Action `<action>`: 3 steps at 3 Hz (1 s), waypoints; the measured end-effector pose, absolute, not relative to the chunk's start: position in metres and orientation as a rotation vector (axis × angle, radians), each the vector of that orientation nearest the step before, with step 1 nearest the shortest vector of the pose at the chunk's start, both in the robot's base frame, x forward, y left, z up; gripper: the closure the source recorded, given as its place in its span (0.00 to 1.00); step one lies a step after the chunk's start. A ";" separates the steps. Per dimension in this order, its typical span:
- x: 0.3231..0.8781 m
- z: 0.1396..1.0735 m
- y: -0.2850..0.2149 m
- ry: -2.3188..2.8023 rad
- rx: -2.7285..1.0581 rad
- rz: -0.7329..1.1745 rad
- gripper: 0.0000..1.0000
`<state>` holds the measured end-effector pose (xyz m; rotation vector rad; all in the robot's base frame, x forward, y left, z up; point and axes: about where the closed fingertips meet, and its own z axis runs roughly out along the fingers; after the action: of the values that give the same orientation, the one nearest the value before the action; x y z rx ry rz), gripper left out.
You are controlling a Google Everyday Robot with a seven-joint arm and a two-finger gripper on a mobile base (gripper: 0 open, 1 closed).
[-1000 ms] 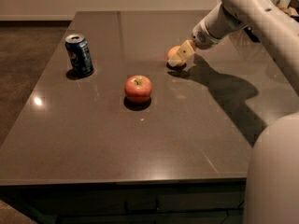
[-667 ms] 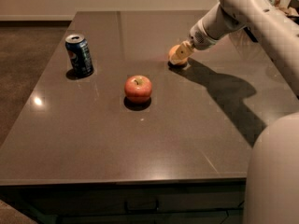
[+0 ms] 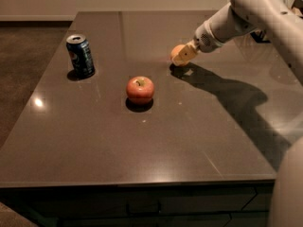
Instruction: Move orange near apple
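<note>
The orange (image 3: pixel 175 50) is a small yellow-orange fruit at the back right of the dark table (image 3: pixel 142 141). My gripper (image 3: pixel 182 56) is shut on it, with pale fingers (image 3: pixel 185 55) covering its right side, and holds it just above the tabletop with a shadow below. The red-pink apple (image 3: pixel 140 89) sits on the table in front and to the left of the orange, well apart from it. My white arm (image 3: pixel 236 18) reaches in from the upper right.
A blue soda can (image 3: pixel 80 55) stands upright at the back left of the table. The table's front edge (image 3: pixel 142 181) runs along the bottom. Brown floor (image 3: pixel 23 65) lies to the left. My robot body (image 3: pixel 291 188) fills the lower right corner.
My gripper with the orange has shifted slightly, staying at the same height above the tabletop. The apple and the can have not moved.
</note>
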<state>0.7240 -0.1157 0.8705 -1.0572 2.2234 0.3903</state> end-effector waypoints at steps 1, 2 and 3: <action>0.690 0.885 -0.109 2.153 -1.130 0.429 1.00; 0.646 0.892 -0.090 2.079 -1.280 0.479 1.00; 0.625 0.889 -0.079 2.048 -1.369 0.507 1.00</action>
<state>0.6254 -0.0792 0.8886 -1.3692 2.0479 0.5072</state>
